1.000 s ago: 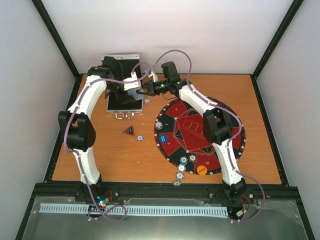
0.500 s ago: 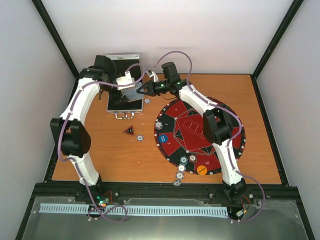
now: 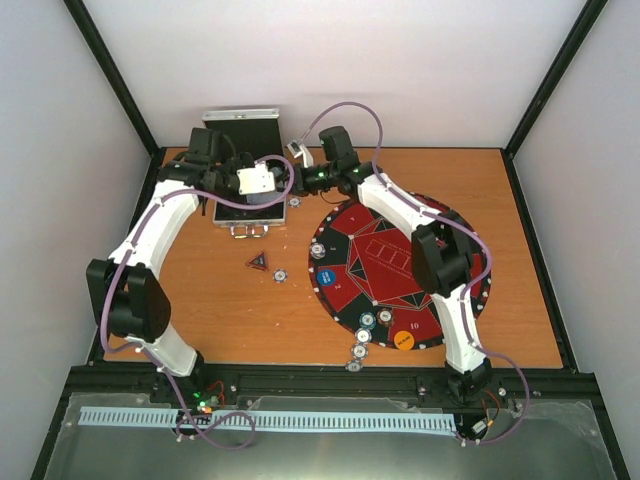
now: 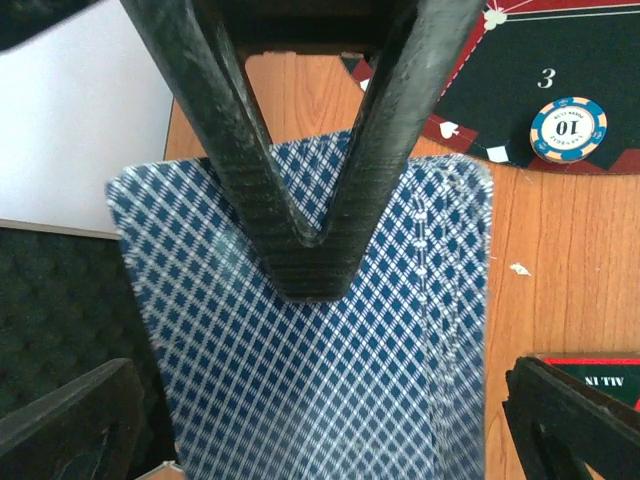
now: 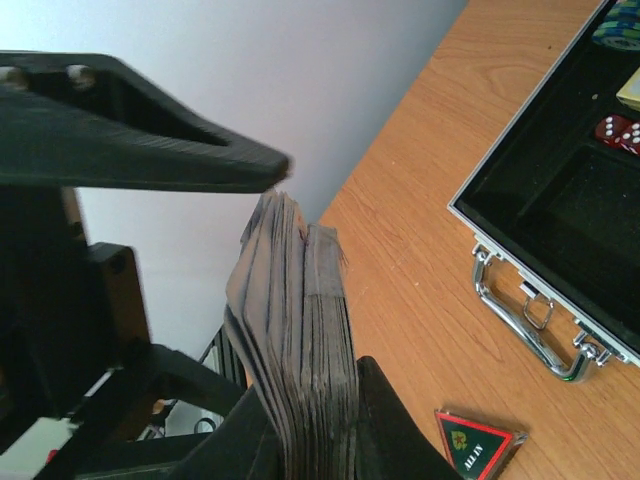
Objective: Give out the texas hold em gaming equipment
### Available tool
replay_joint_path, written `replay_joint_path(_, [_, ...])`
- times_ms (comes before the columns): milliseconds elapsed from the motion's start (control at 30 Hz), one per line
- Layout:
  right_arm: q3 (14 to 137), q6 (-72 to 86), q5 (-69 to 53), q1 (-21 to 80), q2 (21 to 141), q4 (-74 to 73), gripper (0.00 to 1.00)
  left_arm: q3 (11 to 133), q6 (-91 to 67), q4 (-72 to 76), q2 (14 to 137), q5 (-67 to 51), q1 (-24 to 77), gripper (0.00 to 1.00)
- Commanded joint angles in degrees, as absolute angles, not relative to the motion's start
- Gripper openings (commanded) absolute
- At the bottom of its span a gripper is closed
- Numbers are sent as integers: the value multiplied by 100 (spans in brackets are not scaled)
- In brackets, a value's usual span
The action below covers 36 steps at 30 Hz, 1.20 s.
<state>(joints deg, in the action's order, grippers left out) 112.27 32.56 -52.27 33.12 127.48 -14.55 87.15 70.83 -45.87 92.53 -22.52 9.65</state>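
Holding the cards: your right gripper (image 5: 295, 295) is closed narrow on the stack of playing cards (image 4: 300, 380); their blue-diamond backs face the left wrist camera.
Left arm: your left gripper (image 4: 320, 410) has its jaws wide apart, one finger on each side of the cards.
Cards' place: above the table (image 3: 200, 310), at 10 o'clock from the round mat (image 3: 370, 270), beside the 3 o'clock edge of the open case (image 5: 500, 190).
Chips: several chips (image 3: 317, 250) lie along the mat's rim from 9 to 6 o'clock.
Markers: blue disc (image 3: 326, 277) at 9 o'clock on the mat, orange disc (image 3: 403, 340) at 6 o'clock.
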Motion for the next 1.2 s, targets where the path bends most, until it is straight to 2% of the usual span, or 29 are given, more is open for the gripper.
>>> replay_joint_path(0, [11155, 3225, -5228, 3340, 12402, -1114, 3, 8780, 6930, -4381, 9407, -2649, 968, 100])
replay_joint_path(300, [11172, 3277, -5294, 3366, 12375, -1049, 3, 8568, 6926, -4003, 9556, -2095, 1040, 99])
replay_joint_path(467, [11175, 3268, -5260, 3366, 12407, -1084, 3, 8570, 6875, -3965, 9560, -2146, 1041, 88])
replay_joint_path(767, [11185, 3252, -5259, 3366, 12461, -1137, 3, 8846, 6686, -4192, 9640, -2322, 1043, 81])
replay_joint_path(933, [11189, 3148, -5229, 3366, 12467, -1281, 16, 8872, 6682, -4374, 9638, -2414, 1044, 70])
replay_joint_path(1167, [11217, 2880, -4899, 3357, 12451, -1531, 33, 8940, 6695, -4669, 9634, -2484, 1038, 66])
